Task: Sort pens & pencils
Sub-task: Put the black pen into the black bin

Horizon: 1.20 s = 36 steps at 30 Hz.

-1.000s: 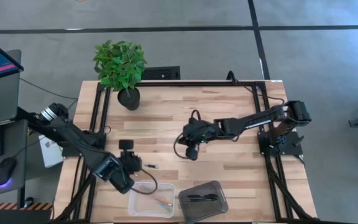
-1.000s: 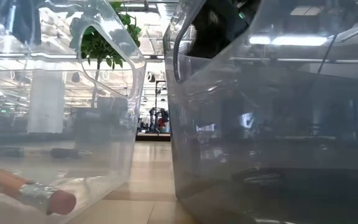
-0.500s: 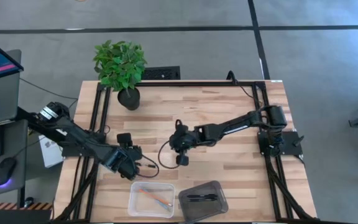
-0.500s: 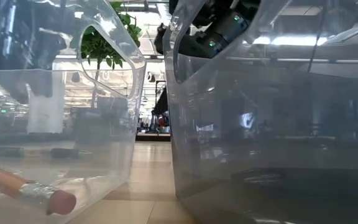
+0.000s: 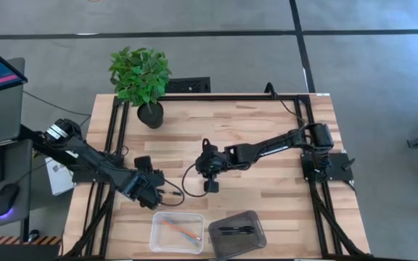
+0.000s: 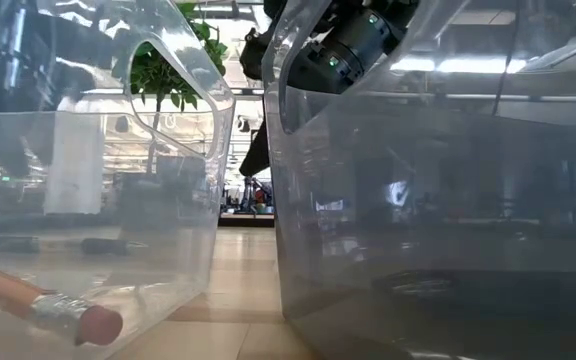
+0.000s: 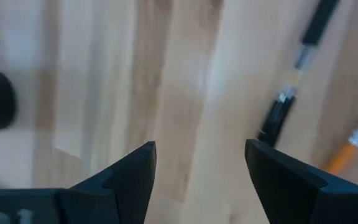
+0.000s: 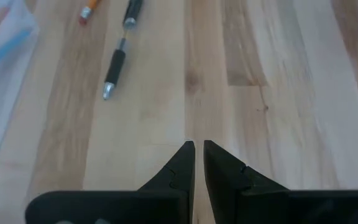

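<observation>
A black pen [image 7: 288,93] and the eraser end of an orange pencil [image 7: 348,144] lie flat on the wooden table, just ahead of my left gripper [image 7: 197,168], which stands open above bare wood. My right gripper [image 8: 197,155] hovers shut over the table's middle [image 5: 210,186], with the same pen [image 8: 117,62] ahead of it. By the near edge, a clear bin [image 5: 155,233] holds orange and blue-grey pencils [image 5: 180,229]. The dark bin [image 5: 256,233] beside it holds black pens [image 5: 234,230].
A potted plant [image 5: 145,80] stands at the far left of the table. Black frame rails [image 5: 115,145] run along both sides. In the low view the two bins fill the front, with a pencil's eraser end [image 6: 88,322] inside the clear one.
My left gripper has gone from beside the clear bin toward the far edge and now stands by the pen on the table. My right gripper has reached toward the table's left and near edges, its arm stretching out, and has come closer to the same pen.
</observation>
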{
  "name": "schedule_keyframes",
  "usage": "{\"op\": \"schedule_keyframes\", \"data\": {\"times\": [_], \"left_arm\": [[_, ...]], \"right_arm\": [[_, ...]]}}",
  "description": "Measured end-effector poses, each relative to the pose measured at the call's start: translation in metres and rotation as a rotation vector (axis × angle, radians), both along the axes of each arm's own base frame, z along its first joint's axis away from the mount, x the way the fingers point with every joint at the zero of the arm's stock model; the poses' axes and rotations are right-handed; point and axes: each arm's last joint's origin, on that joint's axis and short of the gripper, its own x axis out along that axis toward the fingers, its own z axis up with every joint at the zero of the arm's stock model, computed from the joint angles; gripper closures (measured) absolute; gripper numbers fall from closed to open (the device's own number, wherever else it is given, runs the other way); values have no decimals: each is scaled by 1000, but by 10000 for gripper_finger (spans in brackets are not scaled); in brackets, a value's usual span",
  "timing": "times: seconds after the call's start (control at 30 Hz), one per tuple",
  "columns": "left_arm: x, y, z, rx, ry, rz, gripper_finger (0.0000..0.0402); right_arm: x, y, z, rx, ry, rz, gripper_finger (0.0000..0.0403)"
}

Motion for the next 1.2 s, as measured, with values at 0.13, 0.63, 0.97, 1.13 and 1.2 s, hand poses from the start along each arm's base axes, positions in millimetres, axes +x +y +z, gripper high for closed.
{"op": "schedule_keyframes", "data": {"times": [0.13,0.63,0.97,1.13,1.2], "left_arm": [[-1,-2,-1,-63,51,-22,163],[3,-7,-12,-178,86,-242,163],[-2,6,-34,-197,116,-215,168],[-1,14,-47,-242,86,-208,191],[2,16,-50,-260,62,-227,203]], "right_arm": [[0,0,0,-1,1,-1,346],[1,-14,-1,-1,2,-37,346],[1,-13,-1,-1,2,-35,346],[1,-13,-1,21,3,-59,346],[1,-13,-1,38,5,-75,346]]}}
